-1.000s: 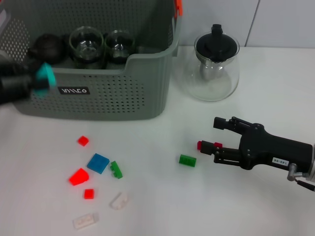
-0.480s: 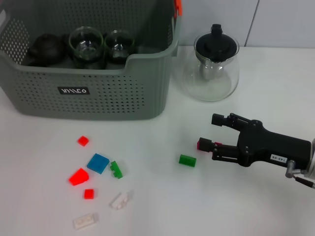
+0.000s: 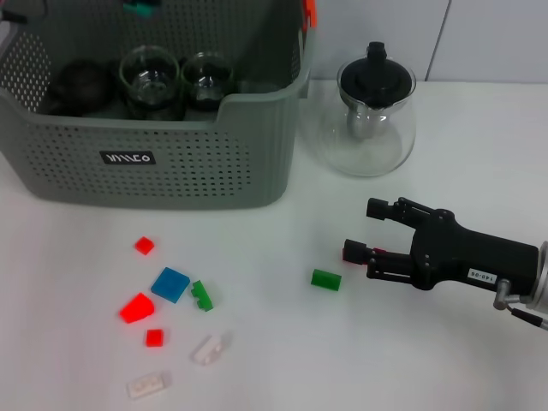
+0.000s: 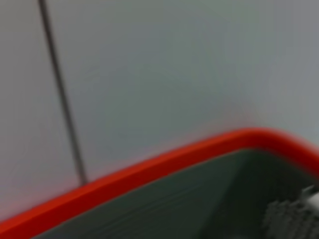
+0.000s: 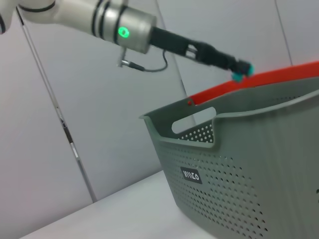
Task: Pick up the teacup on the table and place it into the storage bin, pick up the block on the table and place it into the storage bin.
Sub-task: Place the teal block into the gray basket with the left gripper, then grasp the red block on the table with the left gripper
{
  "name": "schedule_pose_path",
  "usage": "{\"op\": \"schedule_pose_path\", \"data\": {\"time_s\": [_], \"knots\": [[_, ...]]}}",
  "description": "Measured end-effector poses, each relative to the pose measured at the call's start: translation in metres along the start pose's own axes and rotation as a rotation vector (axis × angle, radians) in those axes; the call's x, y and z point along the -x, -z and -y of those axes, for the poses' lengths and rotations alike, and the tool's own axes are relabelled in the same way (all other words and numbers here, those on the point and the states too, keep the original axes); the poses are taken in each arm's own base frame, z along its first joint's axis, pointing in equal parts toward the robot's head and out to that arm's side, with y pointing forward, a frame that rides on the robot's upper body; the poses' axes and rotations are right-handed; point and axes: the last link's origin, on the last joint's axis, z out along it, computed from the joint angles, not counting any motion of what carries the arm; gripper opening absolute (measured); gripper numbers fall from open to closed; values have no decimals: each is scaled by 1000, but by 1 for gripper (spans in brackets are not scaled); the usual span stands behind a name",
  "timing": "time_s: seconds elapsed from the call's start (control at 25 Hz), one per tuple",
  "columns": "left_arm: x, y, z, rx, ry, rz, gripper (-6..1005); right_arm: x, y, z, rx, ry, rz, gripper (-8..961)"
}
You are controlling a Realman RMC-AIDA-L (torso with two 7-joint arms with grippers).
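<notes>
Left gripper (image 5: 242, 70) has swung behind the storage bin (image 3: 171, 171); grip unclear. Right gripper (image 3: 360, 231), jaws spread, has stayed near a red block (image 3: 351, 253).

A lab test bench: bare white table (image 3: 282, 360), plain panelled wall (image 5: 99, 124)

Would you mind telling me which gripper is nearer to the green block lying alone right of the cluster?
The right. The right gripper sits just beside the green block on the table, while the left gripper is far off, above the storage bin.
</notes>
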Motion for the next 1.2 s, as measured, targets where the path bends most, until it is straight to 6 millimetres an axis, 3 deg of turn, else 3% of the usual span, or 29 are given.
{"op": "schedule_pose_path", "data": {"time_s": [0.4,0.68,0.8,0.96,1.0,1.2], "knots": [[20,-51,-28,-156,-164,145,402,1,-1,0,2,5,1,945],[16,-54,-27,-176,-128,122,431,2,-1,0,2,2,1,944],[13,-49,-21,-200,-94,86,460,2,-1,1,1,2,1,944],[10,-31,-16,-218,-26,-40,644,2,-1,1,-1,4,2,944],[10,-23,-17,-210,-15,-94,690,2,-1,1,-3,5,4,944],[21,23,-33,2,70,-342,705,3,0,2,-10,6,10,944]]}}
